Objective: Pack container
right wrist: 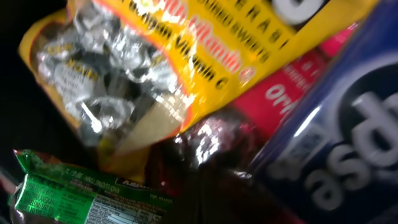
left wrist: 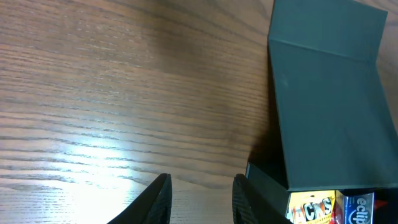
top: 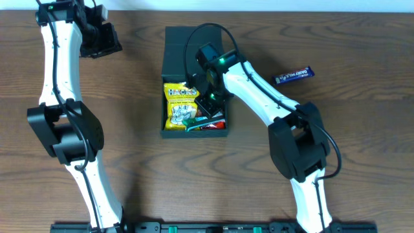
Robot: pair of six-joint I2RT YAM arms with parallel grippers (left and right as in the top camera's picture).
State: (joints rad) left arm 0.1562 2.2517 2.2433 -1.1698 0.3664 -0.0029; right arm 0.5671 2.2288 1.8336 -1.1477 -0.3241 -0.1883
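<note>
Overhead first: the container (top: pixel 178 134) sits mid-table with its flap lid (top: pixel 178 48) thrown open away from me, and my right gripper (top: pixel 208 102) is down inside it among the snacks, beside the yellow bag (top: pixel 180 103) and above the red packet (top: pixel 213 125). A blue bar (top: pixel 294 76) lies out on the table (top: pixel 362 129), well apart from the box, so I judge the packing is not finished. The left gripper (top: pixel 107 42) hangs off at the far left, clear of everything. Left wrist view now: the left gripper (left wrist: pixel 200 200) has its jaws partly apart with only bare wood between them, holding nothing, and the lid (left wrist: pixel 329 106) fills the right side with the yellow bag (left wrist: pixel 311 208) and a blue packet (left wrist: pixel 359 210) peeking out below it. If I swing this arm in carelessly it could clip the box wall and skid the whole thing. Right wrist view: the lens is jammed up against the yellow bag (right wrist: pixel 186 68), red packet (right wrist: pixel 280 93), blue packet (right wrist: pixel 336 143) and a green packet (right wrist: pixel 56 193); no fingers show here, the jaws are closed tight, and I can't tell whether a wrapper edge is pinched. My worry: lifting out could drag a crinkly packet over the rim, and this heaped pile may stop the lid closing flat
</note>
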